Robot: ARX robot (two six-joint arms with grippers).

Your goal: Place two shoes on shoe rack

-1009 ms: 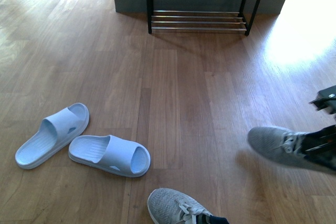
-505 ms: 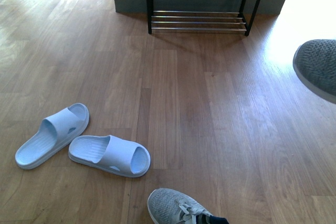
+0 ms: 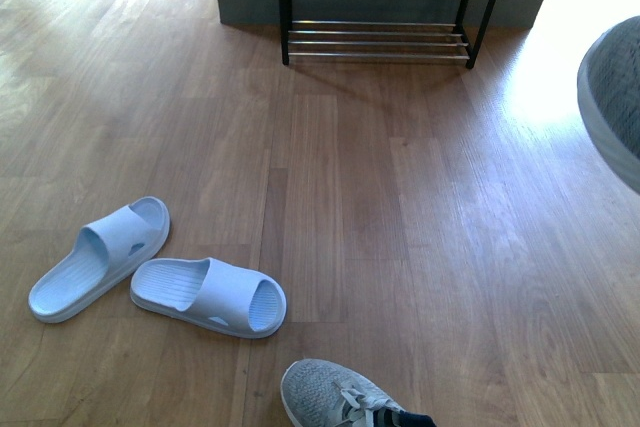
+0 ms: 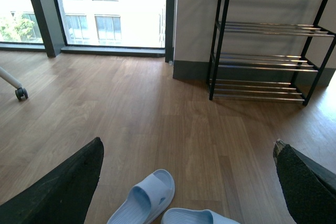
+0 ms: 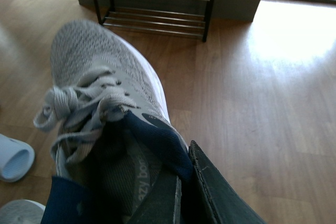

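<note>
Clamped shut on the navy heel collar of one grey sneaker (image 5: 100, 77): the right fingers (image 5: 212, 198), one inside the shoe, one outside behind the heel. Held off the floor, laces up, sole down, toe pointed toward the shoe rack (image 5: 157, 3). In the front view, only that sneaker's rounded toe, large and blurred at the right edge, well above the boards.

Spread wide apart: the left fingers (image 4: 63, 187), with wood floor and the slides showing between them. Aimed low and forward, over the slides and toward the rack.

Counted:
- **Sneakers:** two grey ones, the first in the grip, the second sneaker (image 3: 340, 395) flat on the floor at the near edge of the front view, partly cut off.
- **Slides:** two pale-blue ones on the floor to the left, the outer slide (image 3: 98, 257) angled away, the inner slide (image 3: 208, 295) just beside it. Whether touching or not, impossible to tell.
- **Rack:** one, with a black frame and four tiers of chrome rods in the left wrist view, standing against the wall.

A broad stretch of open floor (image 3: 380, 207) between the shoes and the rack. A bright sunlit patch to the right of the rack. Tall windows to its left, with a small caster wheel (image 4: 21, 94) near them, well apart from every shoe.
</note>
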